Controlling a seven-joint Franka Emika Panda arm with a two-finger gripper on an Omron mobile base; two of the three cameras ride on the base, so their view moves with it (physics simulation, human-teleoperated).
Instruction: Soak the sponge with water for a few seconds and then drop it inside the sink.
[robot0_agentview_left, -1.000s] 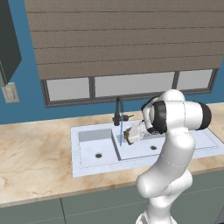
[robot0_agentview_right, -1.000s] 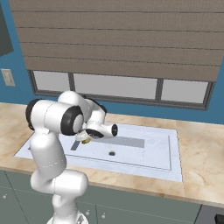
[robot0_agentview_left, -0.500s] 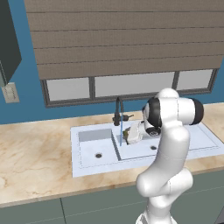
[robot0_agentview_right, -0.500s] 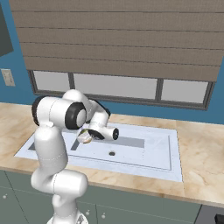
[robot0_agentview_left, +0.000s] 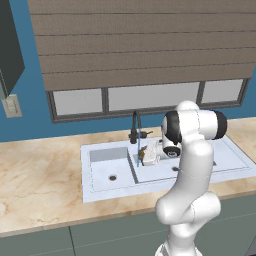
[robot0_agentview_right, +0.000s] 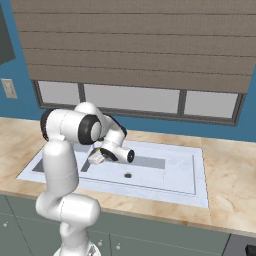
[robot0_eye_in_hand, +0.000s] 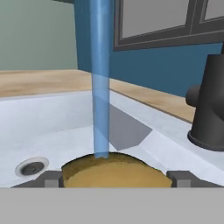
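Left base view: arm reaches over the sink (robot0_agentview_left: 95, 187), which is set into the worktop (robot0_agentview_left: 40, 185) toward its back edge, under the window. End effector (robot0_agentview_left: 145, 155) sits just beside the dark faucet (robot0_agentview_left: 134, 127), over the wider basin, near the divider between it and the narrow one. Thin blue water (robot0_agentview_left: 138, 154) falls from the spout straight onto what it carries. A yellowish bit at the tip looks like the sponge (robot0_agentview_left: 143, 152), too small here to be sure. Held there so the stream hits it, not the basin floor.

Right base view: end effector (robot0_agentview_right: 96, 158) hangs above the sink (robot0_agentview_right: 192, 172) near the left end, hand turned sideways. Sponge mostly hidden by the white hand, stream not readable. Wider basin's drain (robot0_agentview_right: 128, 175) lies below and toward the front edge, so a release from here would likely land inside the sink.

Hand view: sponge (robot0_eye_in_hand: 113, 170), yellow-orange, sits between the two fingertips (robot0_eye_in_hand: 49, 178), which press on either side — pinching it, held clear above the basin. Water (robot0_eye_in_hand: 100, 78) lands on its far edge. Drain (robot0_eye_in_hand: 31, 167) shows below on the left, faucet base (robot0_eye_in_hand: 212, 109) on the right on the sink rim. Judgement: soak step in hand, drop not yet done; next move only needs the fingers spread, maybe after shifting clear of the divider. Risk: sponge catching on the divider or rim.
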